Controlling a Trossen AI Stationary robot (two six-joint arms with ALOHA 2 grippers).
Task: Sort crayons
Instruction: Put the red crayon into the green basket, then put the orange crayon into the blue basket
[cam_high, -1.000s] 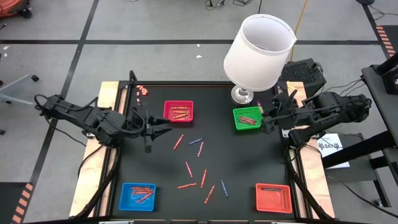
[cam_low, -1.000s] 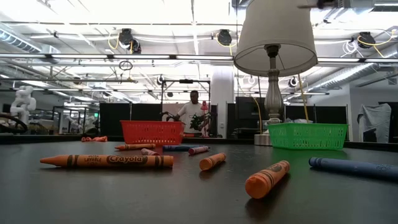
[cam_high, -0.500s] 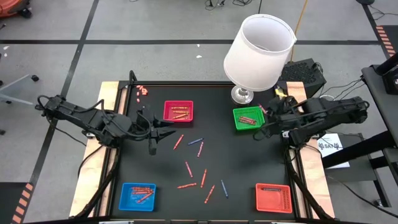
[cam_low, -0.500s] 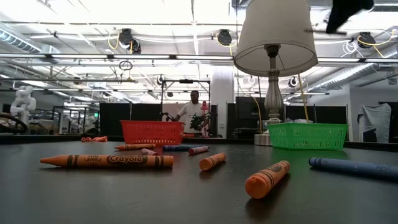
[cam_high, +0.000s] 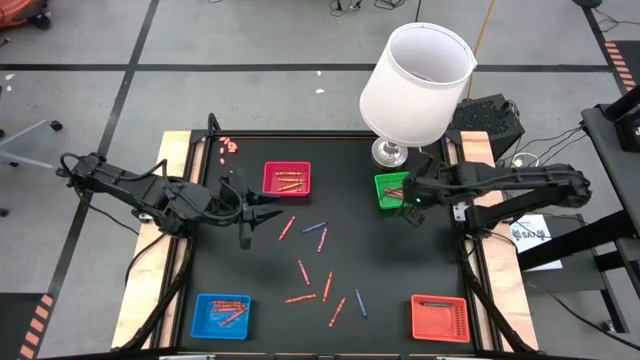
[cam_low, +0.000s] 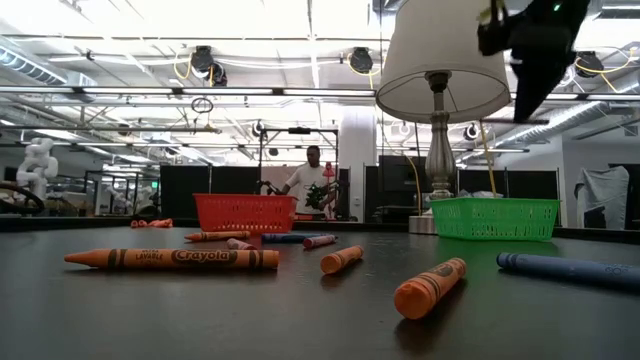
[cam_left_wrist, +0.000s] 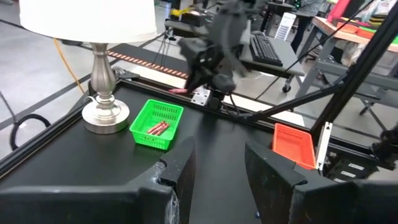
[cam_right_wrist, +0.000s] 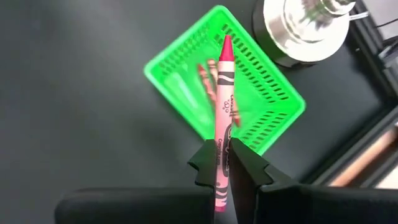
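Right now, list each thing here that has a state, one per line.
Right claw: shut on a pink crayon, above the green tray.
Left claw: open, empty.
Green tray: holds crayons.
Blue tray: holds crayons.
Loose crayons: lying flat on the mat.

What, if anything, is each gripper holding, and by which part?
The right gripper pinches a pink crayon near its blunt end, above the green tray. The left gripper is open, holding nothing.

Black table: loose crayons mid-table, four small trays, lamp at far edge.
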